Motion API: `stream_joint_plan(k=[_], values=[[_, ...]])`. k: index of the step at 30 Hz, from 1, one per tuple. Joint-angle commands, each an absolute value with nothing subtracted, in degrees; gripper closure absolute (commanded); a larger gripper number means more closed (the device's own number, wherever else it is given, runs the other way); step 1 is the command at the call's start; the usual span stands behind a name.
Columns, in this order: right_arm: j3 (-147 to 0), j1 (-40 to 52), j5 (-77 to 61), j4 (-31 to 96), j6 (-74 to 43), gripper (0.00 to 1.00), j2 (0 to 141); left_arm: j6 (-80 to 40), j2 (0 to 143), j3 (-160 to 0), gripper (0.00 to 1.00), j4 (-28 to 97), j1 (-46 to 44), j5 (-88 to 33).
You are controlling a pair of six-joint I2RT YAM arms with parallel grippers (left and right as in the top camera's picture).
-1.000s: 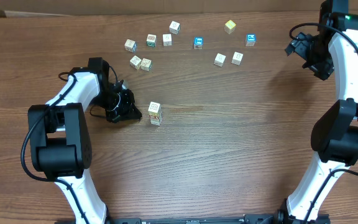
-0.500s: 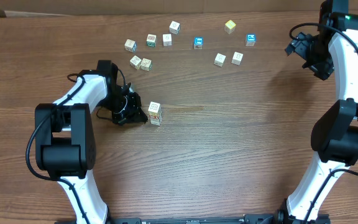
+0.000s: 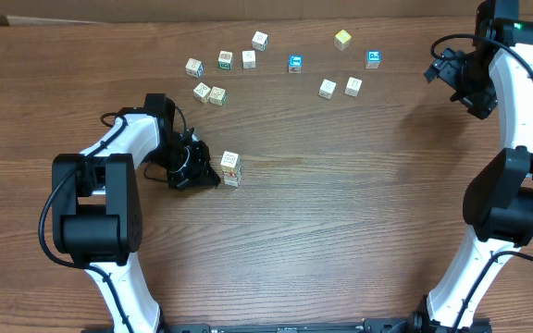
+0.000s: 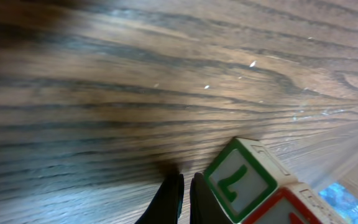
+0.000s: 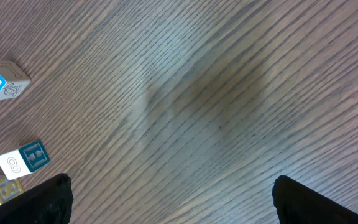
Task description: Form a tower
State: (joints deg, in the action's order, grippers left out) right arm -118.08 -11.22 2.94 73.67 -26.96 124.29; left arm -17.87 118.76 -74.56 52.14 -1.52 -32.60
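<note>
Left gripper [image 3: 212,176]: fingers pressed together, empty, tips low over the table [image 3: 322,222]. The tower [image 3: 231,169] stands just beside them, mid-table; contact cannot be told. Right gripper [image 5: 174,202]: fingers spread wide, well apart from the tower.

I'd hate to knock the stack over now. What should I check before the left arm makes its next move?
1. Tower standing upright: ok.
2. Left gripper shut and empty: ok.
3. Gap between its fingertips and the tower: cannot tell, they sit very close beside it.
4. Right gripper open, empty, far from the tower: ok.
5. Loose cubes lying apart from the tower: ok.
</note>
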Motion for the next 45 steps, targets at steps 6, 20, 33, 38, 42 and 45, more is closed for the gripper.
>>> stream_joint_plan(k=[6, 20, 33, 38, 42, 45], values=[[-119.70, -11.22, 2.90, 73.52, -26.72, 0.00, 123.55, -19.97, 118.74, -73.87, 0.96, 51.27, -1.58, -35.83], [-119.70, -11.22, 2.90, 73.52, -26.72, 0.00, 123.55, -20.84, 118.74, -73.87, 0.95, 51.33, -1.58, -37.15], [-119.70, -11.22, 2.90, 73.54, -26.72, 0.00, 123.55, -21.04, 118.74, -73.87, 0.96, 52.12, -1.61, -39.03], [-119.70, -11.22, 2.90, 73.52, -26.72, 0.00, 123.55, -21.02, 118.74, -73.87, 0.96, 52.80, -1.63, -39.00], [-119.70, -11.22, 2.90, 73.52, -26.72, 0.00, 123.55, -21.02, 118.74, -73.87, 0.96, 53.32, -1.63, -39.00], [-119.70, -11.22, 2.90, 73.52, -26.72, 0.00, 123.55, -21.04, 118.74, -73.87, 0.96, 53.52, -1.65, -39.00]])
